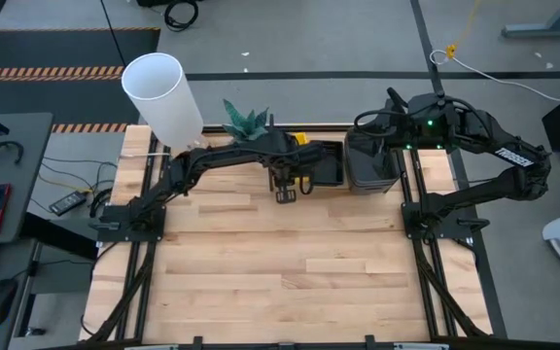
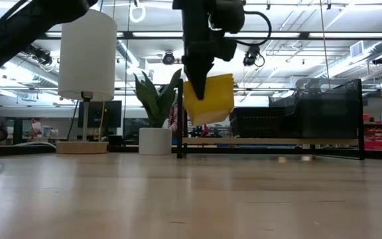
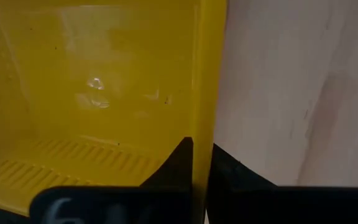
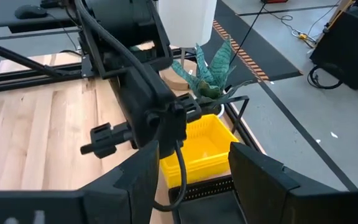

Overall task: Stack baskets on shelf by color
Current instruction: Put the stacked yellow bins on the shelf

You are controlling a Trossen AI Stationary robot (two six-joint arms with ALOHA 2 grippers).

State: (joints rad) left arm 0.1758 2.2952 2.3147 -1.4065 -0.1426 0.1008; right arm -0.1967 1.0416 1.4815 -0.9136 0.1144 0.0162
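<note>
My left gripper [image 2: 197,74] hangs over the table's far middle, shut on a bright yellow basket [image 2: 209,99] that is tilted in the air in front of the shelf [image 2: 270,141]. On the shelf stand black mesh baskets [image 1: 326,165] and, to their right, dark grey baskets [image 1: 370,160]. A strip of yellow [image 1: 299,139] shows at the shelf's far side behind the left arm. My right gripper [image 4: 191,180] is held high at the table's far right, open, nothing between its fingers. My left gripper pinches one side wall of the yellow basket at its rim [image 3: 201,134], one finger [image 3: 178,163] inside the basket and one [image 3: 229,168] outside. The fingers come from above, pointing steeply down. The basket hangs below them, tilted, clear of the table.
A white cylindrical lamp [image 1: 163,97] stands at the far left corner, with a potted plant [image 1: 246,122] beside it. The wooden tabletop [image 1: 280,272] lies bare toward the near edge. Black frame rails [image 1: 139,262] run along both sides.
</note>
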